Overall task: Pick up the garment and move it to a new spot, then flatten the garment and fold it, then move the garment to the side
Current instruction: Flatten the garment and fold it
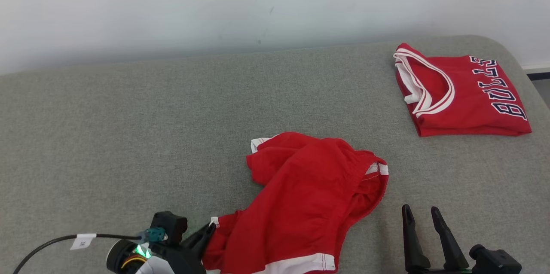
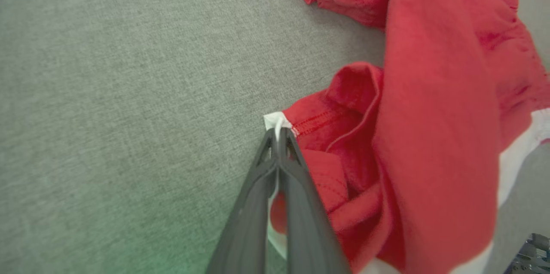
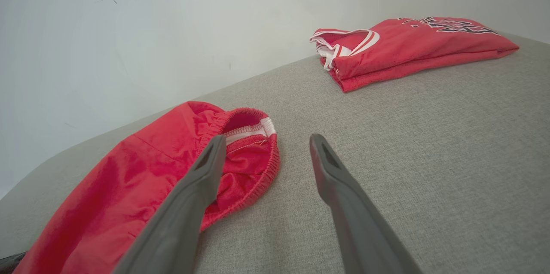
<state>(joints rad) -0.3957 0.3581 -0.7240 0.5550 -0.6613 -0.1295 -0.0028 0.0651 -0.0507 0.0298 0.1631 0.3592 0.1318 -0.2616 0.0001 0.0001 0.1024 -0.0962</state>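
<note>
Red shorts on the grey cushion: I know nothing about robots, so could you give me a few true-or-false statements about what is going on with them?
1. The left tool pinches a white-trimmed corner of the red shorts. True.
2. The right tool grips the shorts too. False: it stands open, holding nothing.
3. A red jersey lies folded at the far right of the grey surface. True.
4. The red shorts lie flat and smooth. False: they are crumpled.
</note>
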